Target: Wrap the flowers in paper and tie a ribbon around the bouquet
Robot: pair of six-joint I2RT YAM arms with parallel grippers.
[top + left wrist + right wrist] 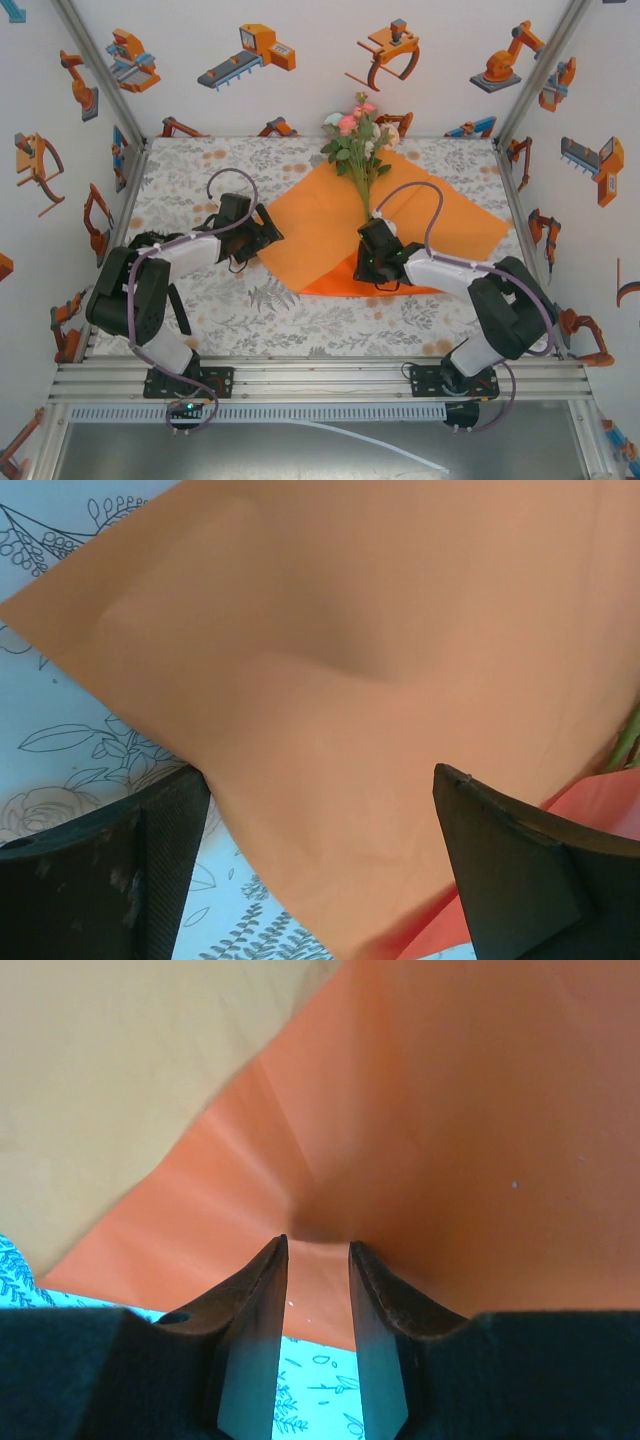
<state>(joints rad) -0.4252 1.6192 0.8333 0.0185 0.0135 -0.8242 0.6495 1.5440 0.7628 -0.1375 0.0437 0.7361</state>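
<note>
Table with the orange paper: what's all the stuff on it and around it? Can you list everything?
paper: one, bright orange, spread in the middle of the table with its corners pointing outward
flowers: one bunch, pink, peach and pale blooms with green leaves and stems, lying on the paper, blooms toward the back wall
tablecloth: one, white with grey leaf print, under the paper
robot pictures: many, orange and grey, on the white walls
left gripper: one, black, open wide at the paper's left corner
right gripper: one, black, fingers a narrow gap apart at the paper's near edge; whether it grips is unclear
</note>
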